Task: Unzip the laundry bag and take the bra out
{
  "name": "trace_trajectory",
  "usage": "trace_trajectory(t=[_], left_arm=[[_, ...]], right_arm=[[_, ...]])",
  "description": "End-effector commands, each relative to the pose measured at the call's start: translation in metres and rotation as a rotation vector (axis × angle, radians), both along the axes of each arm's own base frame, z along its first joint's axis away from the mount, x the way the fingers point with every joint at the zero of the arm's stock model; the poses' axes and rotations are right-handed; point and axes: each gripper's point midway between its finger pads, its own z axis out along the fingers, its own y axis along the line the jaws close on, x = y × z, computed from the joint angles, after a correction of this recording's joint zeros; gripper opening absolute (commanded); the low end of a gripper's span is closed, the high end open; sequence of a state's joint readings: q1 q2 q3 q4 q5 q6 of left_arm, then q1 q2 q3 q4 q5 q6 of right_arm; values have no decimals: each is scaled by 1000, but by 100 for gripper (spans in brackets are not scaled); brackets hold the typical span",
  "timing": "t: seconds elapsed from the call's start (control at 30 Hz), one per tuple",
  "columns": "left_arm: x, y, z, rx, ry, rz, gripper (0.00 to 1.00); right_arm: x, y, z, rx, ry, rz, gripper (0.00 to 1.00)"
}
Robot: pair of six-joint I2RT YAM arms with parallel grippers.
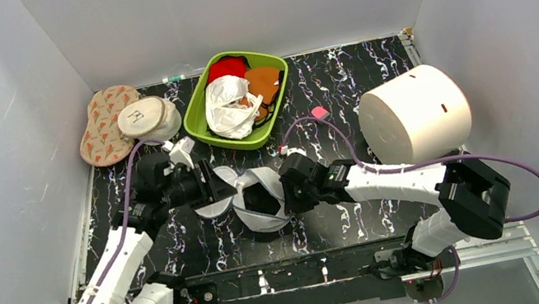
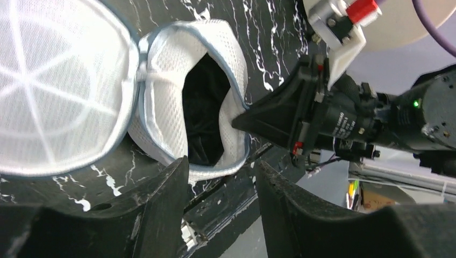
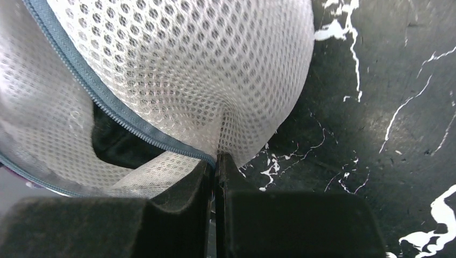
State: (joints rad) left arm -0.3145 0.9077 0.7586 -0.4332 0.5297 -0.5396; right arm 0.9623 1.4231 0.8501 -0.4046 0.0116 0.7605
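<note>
The white mesh laundry bag (image 1: 252, 178) lies unzipped on the black marbled table between my grippers, its two halves spread apart. It also shows in the left wrist view (image 2: 166, 70) and the right wrist view (image 3: 188, 64), where its inside looks black. My right gripper (image 1: 284, 188) (image 3: 216, 161) is shut on the bag's mesh by the grey zipper rim. My left gripper (image 1: 210, 189) (image 2: 221, 164) is open and empty at the bag's left edge. A white glossy bra (image 1: 229, 107) lies in the green bin.
The green bin (image 1: 198, 121) at the back also holds red (image 1: 226, 67) and orange (image 1: 264, 82) garments. A large white cylinder (image 1: 414, 114) stands at the right. A cream round cap (image 1: 145, 117) and a patterned pad (image 1: 99, 132) lie at the back left.
</note>
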Motion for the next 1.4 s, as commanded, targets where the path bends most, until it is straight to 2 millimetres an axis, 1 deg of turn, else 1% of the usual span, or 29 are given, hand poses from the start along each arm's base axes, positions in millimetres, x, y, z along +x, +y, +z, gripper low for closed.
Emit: trace_trajectory(t=[0.0, 0.07, 0.13, 0.2, 0.23, 0.27, 0.3, 0.37, 0.4, 0.53, 0.6, 0.67, 0.73, 0.8, 0.83, 0.87, 0.9, 1.0, 1.03, 1.13, 1.17, 1.23, 1.27, 1.37], left_arm=[[-9, -17, 5, -72, -2, 17, 45], [-15, -27, -1, -74, 8, -8, 42], [-21, -37, -9, -40, 15, -39, 39], [-26, -49, -10, 17, -22, -87, 38], [-25, -55, -5, 42, -50, -105, 38], [-24, -60, -7, 79, -60, -121, 38], [-23, -63, -5, 106, -85, -135, 38], [-17, -69, -13, 178, -96, -162, 38], [-14, -72, -18, 211, -103, -172, 36], [1, -73, -38, 337, -118, -209, 22], [8, -72, -44, 379, -134, -210, 19], [13, -75, -48, 390, -143, -222, 16], [16, -80, -55, 385, -143, -225, 15], [19, -83, -62, 382, -148, -233, 17], [20, -85, -65, 385, -150, -237, 20], [21, -87, -68, 385, -150, -248, 25], [23, -90, -68, 382, -155, -261, 26], [27, -98, -75, 385, -157, -291, 26], [29, -102, -76, 378, -177, -313, 28], [32, -108, -79, 382, -269, -430, 42], [33, -109, -78, 386, -291, -460, 44], [33, -113, -73, 363, -324, -506, 46], [33, -116, -69, 341, -348, -515, 47], [27, -124, -61, 258, -426, -544, 47]], right_arm=[[-3, 13, 7, 84, -1, -12, 0], [-4, 14, 7, 93, 2, -15, 0], [-4, 17, 11, 106, -4, -13, 0], [-1, 18, 16, 108, -15, -15, 0], [0, 19, 20, 110, -24, -16, 0], [2, 18, 23, 109, -31, -19, 0], [3, 18, 26, 111, -40, -22, 0], [5, 18, 32, 115, -55, -26, 0], [6, 18, 34, 115, -61, -30, 0], [7, 14, 36, 110, -72, -43, 0], [7, 11, 37, 105, -76, -51, 0], [7, 7, 37, 101, -80, -58, 0], [7, 4, 37, 96, -86, -65, 0], [7, 2, 37, 88, -91, -70, 0], [7, 2, 37, 85, -91, -70, 0], [8, 1, 37, 82, -93, -71, 0], [9, 0, 37, 76, -95, -76, 0], [10, -1, 38, 71, -99, -79, 0], [10, -2, 38, 69, -102, -77, 0], [11, -6, 38, 39, -127, -58, 0], [13, -9, 38, 16, -141, -48, 0], [17, -17, 41, -36, -172, -33, 0], [21, -20, 46, -55, -194, -26, 0], [32, -27, 53, -98, -235, 8, 0]])
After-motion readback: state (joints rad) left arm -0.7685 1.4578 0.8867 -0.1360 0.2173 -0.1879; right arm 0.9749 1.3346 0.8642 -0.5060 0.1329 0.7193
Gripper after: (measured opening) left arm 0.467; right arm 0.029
